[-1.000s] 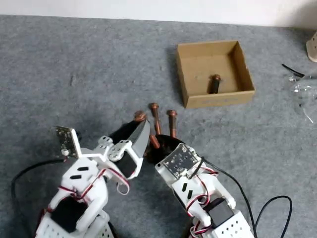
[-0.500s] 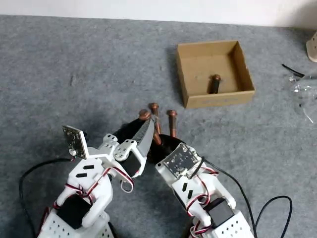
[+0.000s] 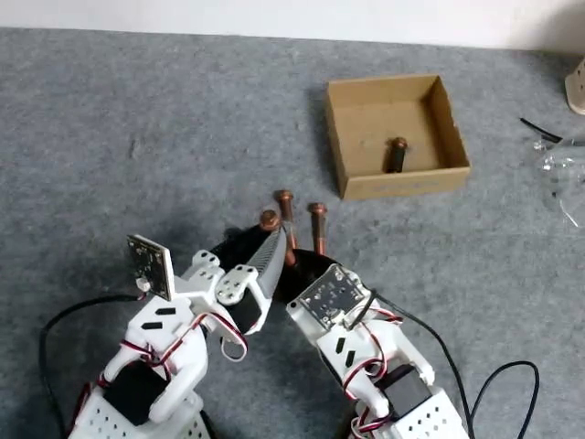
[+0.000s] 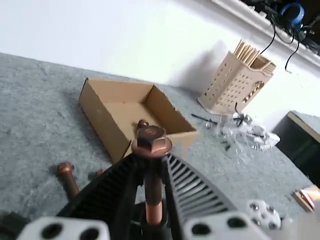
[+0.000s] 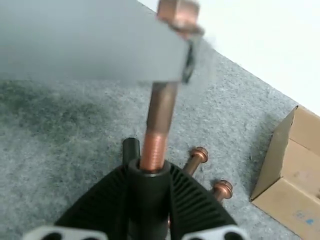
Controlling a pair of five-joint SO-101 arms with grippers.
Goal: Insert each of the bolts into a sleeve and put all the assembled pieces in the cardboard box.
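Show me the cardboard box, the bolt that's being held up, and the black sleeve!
cardboard box point(image 3: 402, 181), high view, on its front wall.
bolt point(image 4: 151, 141), left wrist view, on its hex head.
sleeve point(image 5: 148, 197), right wrist view, on its black body below the rim.

You have a grey felt mat point(image 3: 137, 119) underneath, a perforated beige holder of wooden sticks point(image 4: 239, 84) against the white wall point(image 4: 100, 30), and clear plastic bags point(image 4: 242, 136) near it.
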